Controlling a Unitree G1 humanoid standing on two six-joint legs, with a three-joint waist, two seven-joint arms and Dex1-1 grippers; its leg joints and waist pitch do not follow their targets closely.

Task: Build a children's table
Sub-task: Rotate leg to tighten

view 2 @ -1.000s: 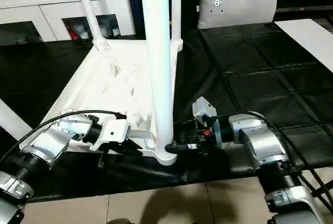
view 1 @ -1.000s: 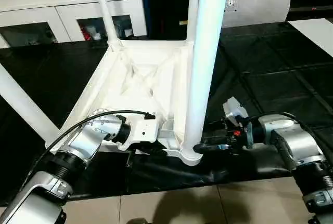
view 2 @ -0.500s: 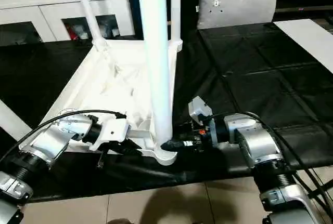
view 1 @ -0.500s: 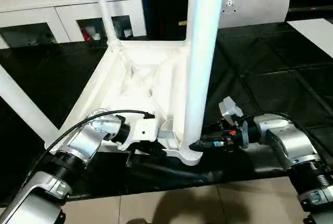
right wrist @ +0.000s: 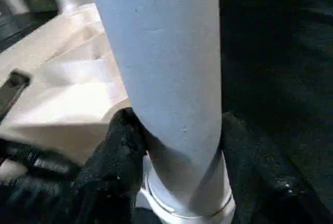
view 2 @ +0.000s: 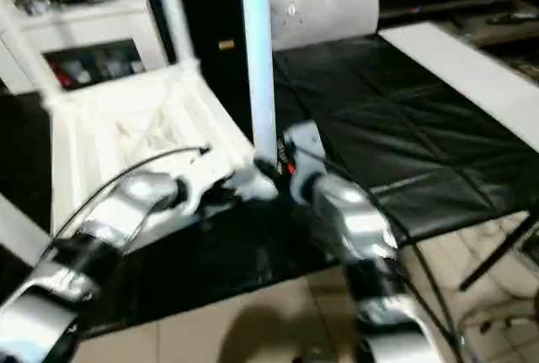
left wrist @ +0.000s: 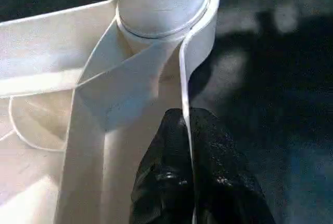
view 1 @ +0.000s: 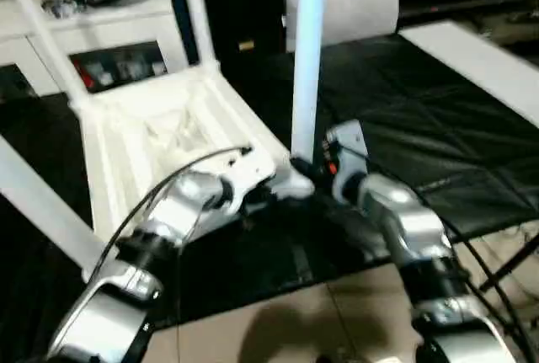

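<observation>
The children's table lies upside down on the black mat, its white ribbed tabletop (view 1: pixel 160 140) facing up. The nearest white leg (view 1: pixel 307 60) stands upright in the front corner socket (right wrist: pixel 182 208). My right gripper (right wrist: pixel 182 146) is shut on this leg just above the socket, one black finger (right wrist: pixel 122 141) on each side. My left gripper (left wrist: pixel 186 117) is shut on the thin tabletop rim (left wrist: pixel 183 78) right beside that same socket (left wrist: pixel 161 0). Two more legs (view 1: pixel 189 1) (view 1: pixel 38 9) rise from the far corners, and another leg (view 1: pixel 42 207) slants at the left.
A grey cushion (view 1: pixel 345 9) leans behind the table. A white cabinet (view 1: pixel 109 34) stands at the back left. A white board (view 1: pixel 480 60) lies on the black mat (view 1: pixel 438 110) at the right. Tiled floor (view 1: pixel 278 329) runs along the mat's near edge.
The head camera has swung, shifting the whole picture. My right gripper has moved in and closed on the base of the near leg. The left gripper keeps its hold on the rim.
</observation>
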